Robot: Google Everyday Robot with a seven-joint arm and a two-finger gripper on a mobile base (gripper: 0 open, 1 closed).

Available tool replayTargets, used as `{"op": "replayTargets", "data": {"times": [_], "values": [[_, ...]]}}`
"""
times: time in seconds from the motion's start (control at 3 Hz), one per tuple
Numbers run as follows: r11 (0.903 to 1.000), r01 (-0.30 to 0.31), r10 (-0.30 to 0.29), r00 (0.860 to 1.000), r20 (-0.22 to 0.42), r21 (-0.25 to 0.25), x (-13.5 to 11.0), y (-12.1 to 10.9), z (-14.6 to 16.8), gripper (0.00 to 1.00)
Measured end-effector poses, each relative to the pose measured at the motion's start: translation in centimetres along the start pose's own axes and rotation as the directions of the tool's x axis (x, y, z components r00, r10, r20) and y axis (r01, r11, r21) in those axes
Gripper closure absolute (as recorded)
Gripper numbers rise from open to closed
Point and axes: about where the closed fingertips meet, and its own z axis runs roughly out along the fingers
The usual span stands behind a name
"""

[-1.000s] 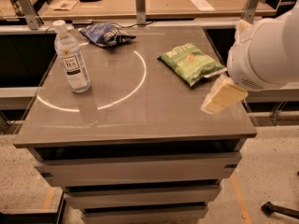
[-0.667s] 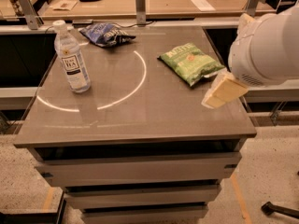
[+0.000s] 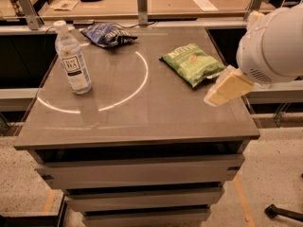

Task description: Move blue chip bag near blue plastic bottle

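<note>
The blue chip bag (image 3: 109, 34), dark blue and crumpled, lies at the table's far edge, left of centre. The blue plastic bottle (image 3: 72, 58) stands upright with a white cap and white label near the table's left side, a short way in front and to the left of the bag. My gripper (image 3: 227, 87) shows as a cream-coloured piece under the big white arm housing (image 3: 274, 44). It hangs over the table's right edge, far from both the bag and the bottle, and holds nothing that I can see.
A green chip bag (image 3: 191, 63) lies on the right part of the grey table (image 3: 142, 122), just left of my gripper. A white arc is marked on the tabletop. A wooden counter (image 3: 165, 1) with metal posts runs behind the table.
My arm and gripper have risen slightly at the table's right edge. The bag, bottle and green bag have not moved.
</note>
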Motion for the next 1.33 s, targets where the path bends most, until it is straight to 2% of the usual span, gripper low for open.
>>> {"op": "replayTargets", "data": {"times": [0.33,0.67,1.0,1.33], "values": [[0.9709,-0.234,0.238,0.968,0.078,-0.050,-1.2,-0.9,1.0,0.00],[0.9133,-0.392,0.403,0.908,0.113,-0.113,-3.8,-2.2,3.9,0.00],[0.8878,-0.440,0.452,0.889,0.075,-0.136,-6.8,-2.8,8.3,0.00],[0.8549,-0.502,0.513,0.855,0.070,-0.130,-9.9,-4.0,12.8,0.00]]}}
